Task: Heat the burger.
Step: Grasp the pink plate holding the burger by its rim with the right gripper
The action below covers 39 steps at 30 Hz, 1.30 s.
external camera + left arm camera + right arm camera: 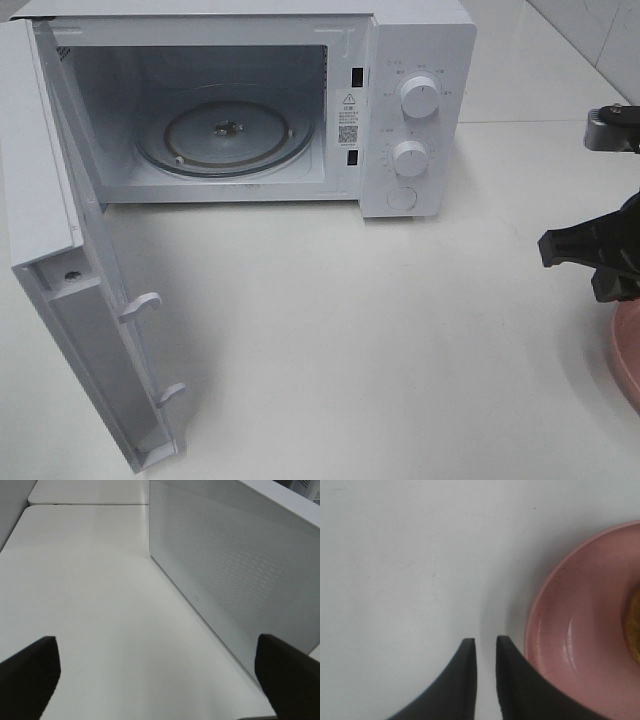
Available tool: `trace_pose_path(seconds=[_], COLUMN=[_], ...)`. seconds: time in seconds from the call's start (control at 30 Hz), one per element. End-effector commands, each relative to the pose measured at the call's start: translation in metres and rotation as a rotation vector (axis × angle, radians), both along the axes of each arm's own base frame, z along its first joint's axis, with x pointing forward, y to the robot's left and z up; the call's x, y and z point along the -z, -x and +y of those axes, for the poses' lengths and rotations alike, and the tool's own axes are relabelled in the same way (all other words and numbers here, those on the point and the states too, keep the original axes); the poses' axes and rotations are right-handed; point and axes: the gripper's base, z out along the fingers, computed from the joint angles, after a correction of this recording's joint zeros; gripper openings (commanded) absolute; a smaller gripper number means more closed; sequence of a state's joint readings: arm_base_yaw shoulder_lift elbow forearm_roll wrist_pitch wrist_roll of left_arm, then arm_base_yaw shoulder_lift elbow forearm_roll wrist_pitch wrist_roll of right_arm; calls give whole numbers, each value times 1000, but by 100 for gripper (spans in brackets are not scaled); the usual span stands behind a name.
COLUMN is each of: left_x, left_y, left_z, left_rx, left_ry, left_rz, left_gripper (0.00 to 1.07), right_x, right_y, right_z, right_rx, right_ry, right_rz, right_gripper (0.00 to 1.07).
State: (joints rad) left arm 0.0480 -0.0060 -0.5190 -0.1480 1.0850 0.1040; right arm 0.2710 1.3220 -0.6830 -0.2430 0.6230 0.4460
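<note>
On the right side of the desk (350,330), your right tool (485,641) hangs just beside the pink plate (570,630), barely parted and grasping nothing. Only a golden sliver of the burger (635,625) shows on that plate. Your left tool (157,652) is spread wide and empty near the microwave (420,100), whose door (60,250) stands open.

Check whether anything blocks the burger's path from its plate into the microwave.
Nothing visible does: the door stands open, the turntable is bare, and nothing lies on the table between the burger on its plate and the microwave.
</note>
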Motion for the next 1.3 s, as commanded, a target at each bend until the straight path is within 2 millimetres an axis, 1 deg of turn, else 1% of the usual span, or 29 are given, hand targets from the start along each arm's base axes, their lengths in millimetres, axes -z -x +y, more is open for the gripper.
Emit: trace_pose_path(seconds=[0.03,0.07,0.17,0.2,0.37,0.43,0.47,0.5,0.53,0.57,0.6,0.63,0.67,0.7,0.73,0.77,0.8,0.83,0.87,0.97,1.2,1.23,1.27,1.3], left_x=[0,0,0,0,0,0,0,0,0,0,0,0,0,0,0,0,0,0,0,0,0,0,0,0], left_y=[1,1,1,1,1,1,1,1,1,1,1,1,1,1,1,1,1,1,1,1,1,1,1,1], left_z=[0,0,0,0,0,0,0,0,0,0,0,0,0,0,0,0,0,0,0,0,0,0,0,0], left_rx=[0,0,0,0,0,0,0,0,0,0,0,0,0,0,0,0,0,0,0,0,0,0,0,0], left_ry=[3,3,3,3,3,3,3,3,3,3,3,3,3,3,3,3,3,3,3,3,3,3,3,3], left_rz=[-27,-27,-27,-27,-27,-27,-27,-27,-27,-27,-27,-27,-27,-27,-27,-27,-27,-27,-27,-27,-27,-27,-27,-27], left_gripper=[98,98,98,98,98,98,98,98,98,98,98,98,98,98,98,98,98,98,98,98,98,98,98,98], right_x=[-2,-2,-2,-1,-1,-2,-2,-2,-3,-3,-3,-3,-3,-4,-4,-4,-4,-4,-4,-2,5,9,9,16], right_y=[0,0,0,0,0,-1,-1,-2,-4,-4,-5,-5,-5,-6,-6,-6,-6,-6,-6,-5,-4,-5,-5,-7], right_z=[-9,-15,-18,-23,-32,-36,-36,-37,-37,-37,-37,-37,-37,-38,-38,-39,-39,-39,-40,-40,-40,-40,-40,-39], right_rx=[6,18,29,50,82,84,84,82,86,86,84,84,79,70,70,63,57,57,52,49,48,46,46,42], right_ry=[23,30,33,39,47,66,66,70,67,67,69,69,72,85,85,92,99,99,107,110,115,115,115,116], right_rz=[13,22,27,36,40,34,34,26,3,3,-8,-8,-12,-17,-17,-23,-27,-27,-27,-20,13,36,36,68], right_gripper=[17,17,17,18,18,21,21,24,32,32,43,43,49,63,63,69,82,82,90,93,91,90,90,90])
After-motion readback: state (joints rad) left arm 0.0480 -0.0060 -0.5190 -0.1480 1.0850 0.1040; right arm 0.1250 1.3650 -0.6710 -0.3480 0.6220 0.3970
